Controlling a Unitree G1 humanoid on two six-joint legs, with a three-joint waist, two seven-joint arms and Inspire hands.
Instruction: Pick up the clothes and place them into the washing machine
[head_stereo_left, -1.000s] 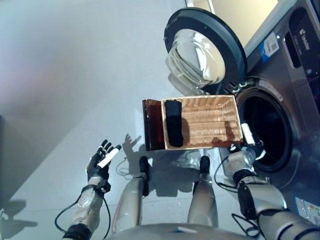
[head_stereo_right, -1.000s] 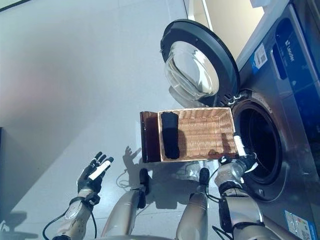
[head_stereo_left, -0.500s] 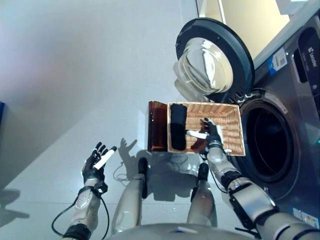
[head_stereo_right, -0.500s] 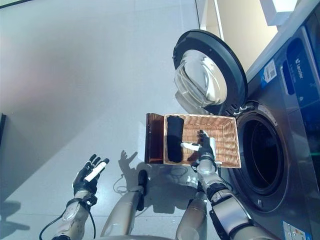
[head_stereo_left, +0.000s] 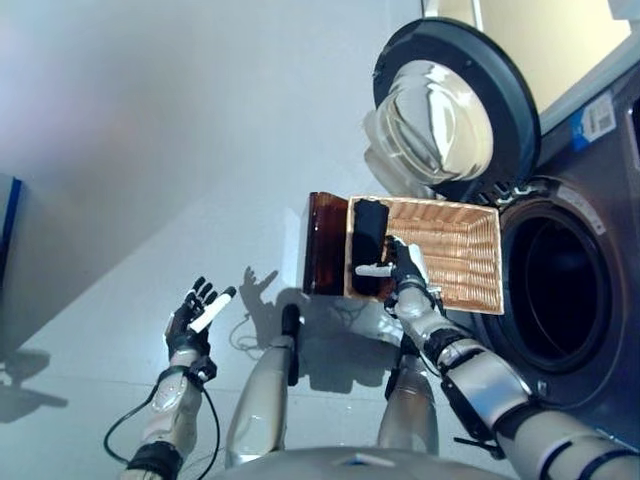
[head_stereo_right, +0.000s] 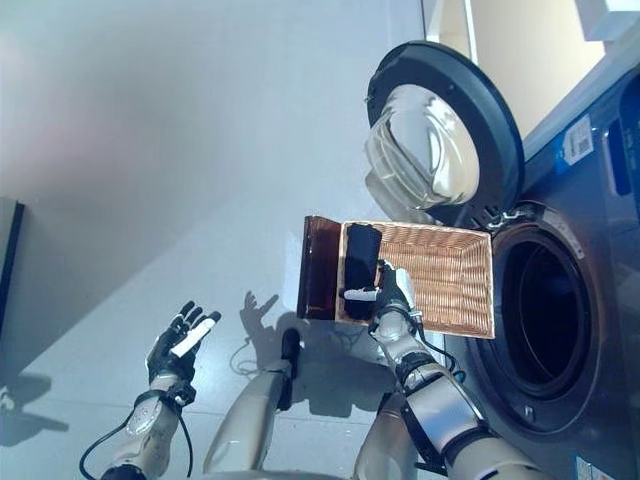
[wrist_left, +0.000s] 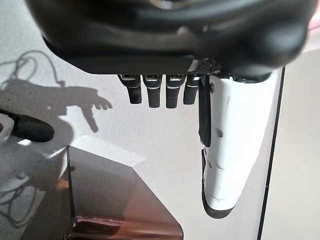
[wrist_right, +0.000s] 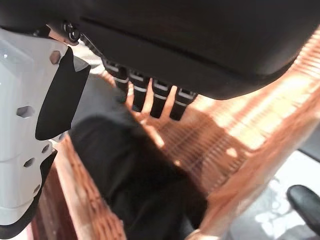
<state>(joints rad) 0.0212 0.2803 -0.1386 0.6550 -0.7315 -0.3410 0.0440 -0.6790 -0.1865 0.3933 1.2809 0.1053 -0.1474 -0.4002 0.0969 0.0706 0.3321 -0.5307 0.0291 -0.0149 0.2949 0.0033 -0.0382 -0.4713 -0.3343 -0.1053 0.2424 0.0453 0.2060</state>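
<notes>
A dark, rolled piece of black clothing (head_stereo_left: 369, 246) lies inside the rectangular woven wicker basket (head_stereo_left: 460, 250), along the basket's end farthest from the washer. Your right hand (head_stereo_left: 400, 268) is over that end of the basket, fingers extended and spread, white-covered thumb held apart beside the cloth; it grips nothing yet. The right wrist view shows the black cloth just past the fingertips, against the basket's wicker wall.

The basket sits on a dark brown translucent stand (head_stereo_left: 326, 257), which shows past its outer end. Just beside its other end is the grey front-loading washing machine (head_stereo_left: 600, 300), its round drum opening (head_stereo_left: 556, 287) dark, its glass-windowed door (head_stereo_left: 446, 112) swung wide.

Your left hand (head_stereo_left: 196, 319) hangs open over bare floor, well apart.

Risks: closing too shallow could pinch only a fold, so the cloth unrolls and drops. Fingers could catch the wicker wall and drag the light basket. The carry must clear the basket rim and the open door.
</notes>
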